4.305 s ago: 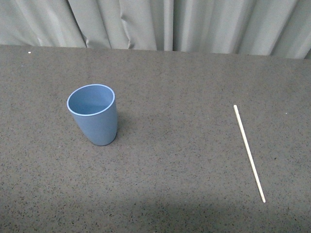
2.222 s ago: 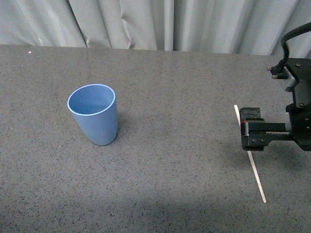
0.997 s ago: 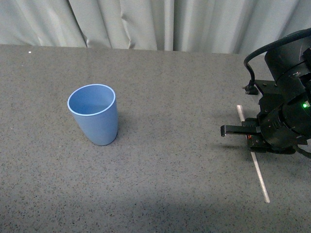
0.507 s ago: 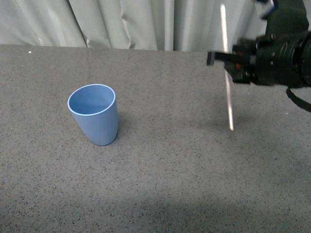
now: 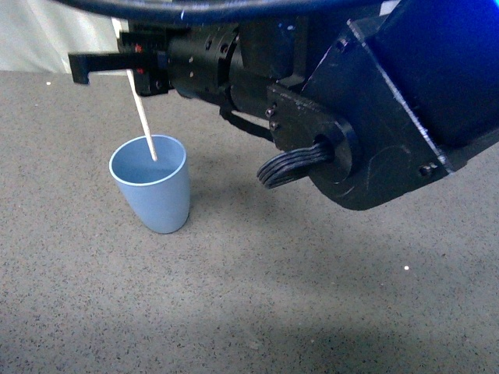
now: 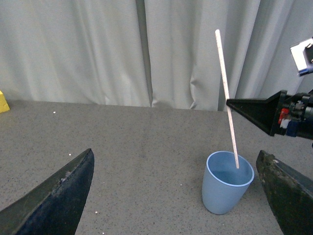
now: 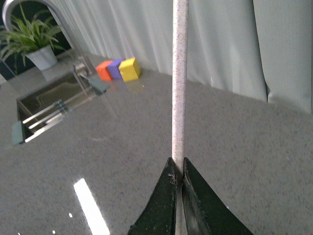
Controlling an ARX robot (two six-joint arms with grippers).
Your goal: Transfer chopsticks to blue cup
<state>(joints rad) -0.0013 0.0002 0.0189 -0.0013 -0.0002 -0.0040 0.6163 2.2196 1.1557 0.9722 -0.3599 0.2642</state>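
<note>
Grey speckled countertop (image 5: 273, 296), pale pleated curtain (image 6: 98, 49), sink (image 7: 51, 105), 3 coloured blocks (image 7: 117, 70)

We log the chopsticks (image 5: 143, 118): one thin, pale cream stick, near upright and slightly tilted, pinched in the right claw (image 7: 177, 171). Its lower tip sits within the mouth of the blue cup (image 5: 160, 199), a light blue tumbler standing upright just below the claw.

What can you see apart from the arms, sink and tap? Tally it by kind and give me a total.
chopstick: 1
blue cup: 1
coloured blocks: 3
potted plant: 1
Total: 6
</note>
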